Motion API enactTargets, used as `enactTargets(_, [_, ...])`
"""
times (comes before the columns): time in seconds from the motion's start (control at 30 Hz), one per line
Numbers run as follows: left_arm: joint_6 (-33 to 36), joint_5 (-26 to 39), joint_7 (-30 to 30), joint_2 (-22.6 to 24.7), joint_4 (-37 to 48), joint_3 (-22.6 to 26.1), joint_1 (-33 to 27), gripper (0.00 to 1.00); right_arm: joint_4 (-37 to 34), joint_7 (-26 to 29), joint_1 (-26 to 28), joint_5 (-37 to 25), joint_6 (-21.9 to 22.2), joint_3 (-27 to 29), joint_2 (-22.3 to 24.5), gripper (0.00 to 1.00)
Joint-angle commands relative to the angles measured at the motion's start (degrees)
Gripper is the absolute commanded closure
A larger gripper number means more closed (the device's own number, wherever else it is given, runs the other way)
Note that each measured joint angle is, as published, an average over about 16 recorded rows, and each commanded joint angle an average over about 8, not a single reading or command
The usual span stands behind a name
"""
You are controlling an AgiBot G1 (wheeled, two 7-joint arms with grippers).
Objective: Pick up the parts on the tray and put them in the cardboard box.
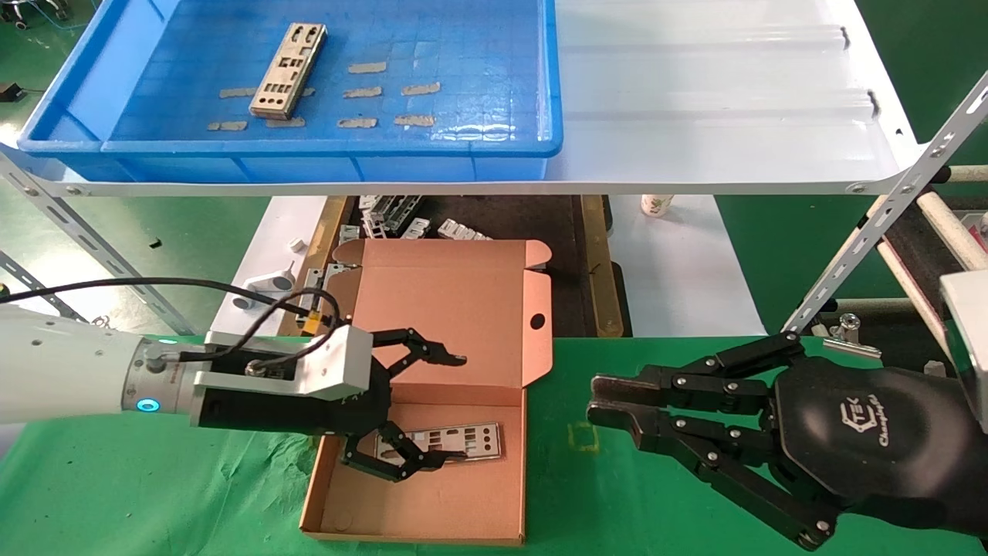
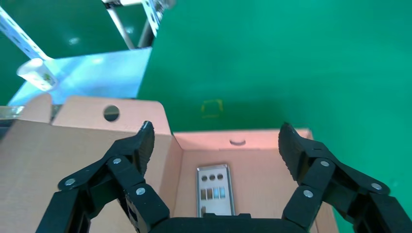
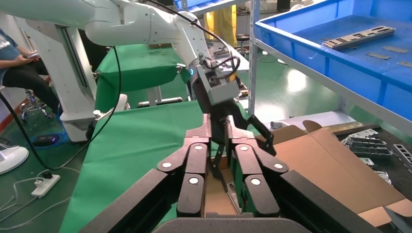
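Left gripper (image 1: 455, 408) is positioned low over the open cardboard box (image 1: 432, 502), jaws spread wide and holding nothing; one finger reaches over the raised lid side, the other over the box floor. One part (image 1: 455, 442) is seen lying flat on the box floor, just under the lower finger; contact between them cannot be judged from the head view. In the left wrist view the same part (image 2: 214, 189) lies between the spread fingers (image 2: 141, 145), clear of both, on the box floor (image 2: 257, 179).

A second part (image 1: 288, 69) is left in the tray (image 1: 494, 147), toward its far left region, lying flat among small tape scraps (image 1: 367, 68). The tray is set on a white shelf (image 1: 695, 93) above and behind the box.

Right gripper (image 1: 610, 409) is held above the green cloth (image 1: 154, 494), to the right of the box and well apart from it, jaws closed together with nothing between them
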Motion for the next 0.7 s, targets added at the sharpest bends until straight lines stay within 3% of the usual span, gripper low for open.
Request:
enactTargets(0.03, [0.0,-1.0,-1.6,-1.0,-1.9,-1.1,1.0,0.0,0.0,0.0,0.0,0.0,0.0,0.0,0.0,0.0])
enactTargets(0.7, [0.5,-11.0,-17.3,-10.6,-21.5,-12.1,11.2,0.0,0.0,0.0,0.0,0.0,0.0,0.0,0.0,0.0])
